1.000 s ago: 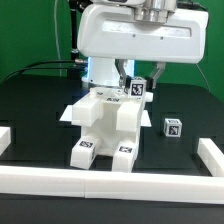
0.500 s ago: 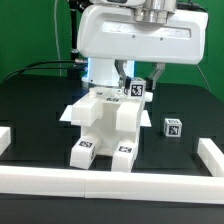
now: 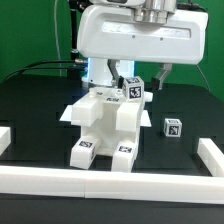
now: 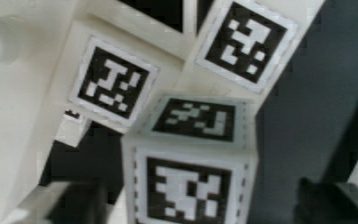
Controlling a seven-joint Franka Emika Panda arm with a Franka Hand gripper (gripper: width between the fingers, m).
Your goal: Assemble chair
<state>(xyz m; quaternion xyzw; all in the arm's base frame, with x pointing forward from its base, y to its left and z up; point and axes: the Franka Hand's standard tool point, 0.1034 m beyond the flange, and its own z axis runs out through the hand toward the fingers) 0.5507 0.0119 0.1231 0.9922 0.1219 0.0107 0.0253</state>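
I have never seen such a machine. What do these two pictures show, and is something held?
The big glossy white machine is a robot arm. Its claw hangs over a half-built chair of chunky white plastic on a black table. One picture comes from a camera off the arm; the other from a camera on the wrist, so it shows the chair parts' black-and-white square tags up close. A small white tagged cube lies apart, on the exterior view's right. Long plain white bars edge the table. The claw is open and grips nothing.
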